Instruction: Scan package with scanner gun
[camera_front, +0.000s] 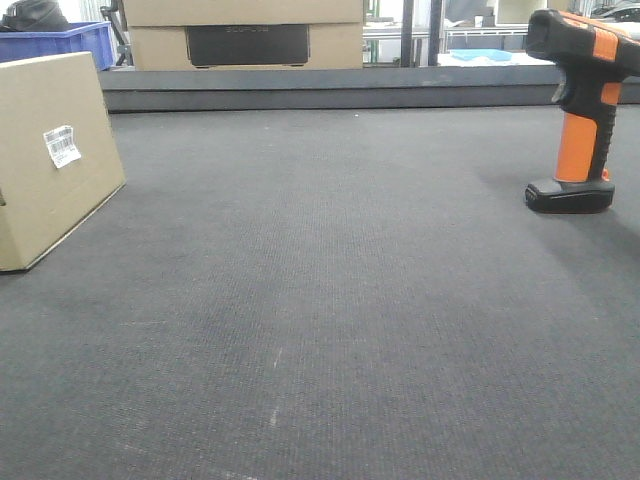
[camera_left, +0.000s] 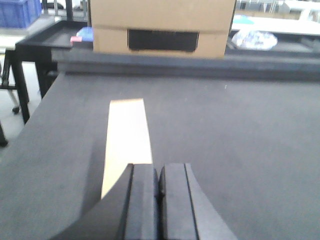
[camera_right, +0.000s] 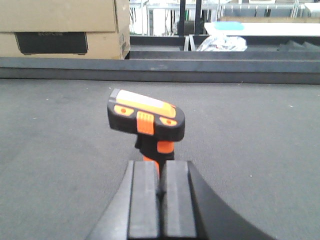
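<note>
A tan cardboard package (camera_front: 45, 155) with a white barcode label (camera_front: 62, 146) stands at the table's left edge; in the left wrist view its top edge (camera_left: 127, 140) shows as a pale strip ahead of my left gripper (camera_left: 159, 172), which is shut and empty. The orange and black scanner gun (camera_front: 585, 110) stands upright on its base at the right; in the right wrist view the scanner gun (camera_right: 146, 122) stands just beyond my right gripper (camera_right: 160, 170), which is shut and empty. Neither gripper shows in the front view.
The table (camera_front: 320, 320) is covered with a dark grey mat. A raised dark ledge (camera_front: 330, 88) runs along its far side, with stacked cardboard boxes (camera_front: 245, 35) behind it and a blue bin (camera_front: 60, 42) at the far left.
</note>
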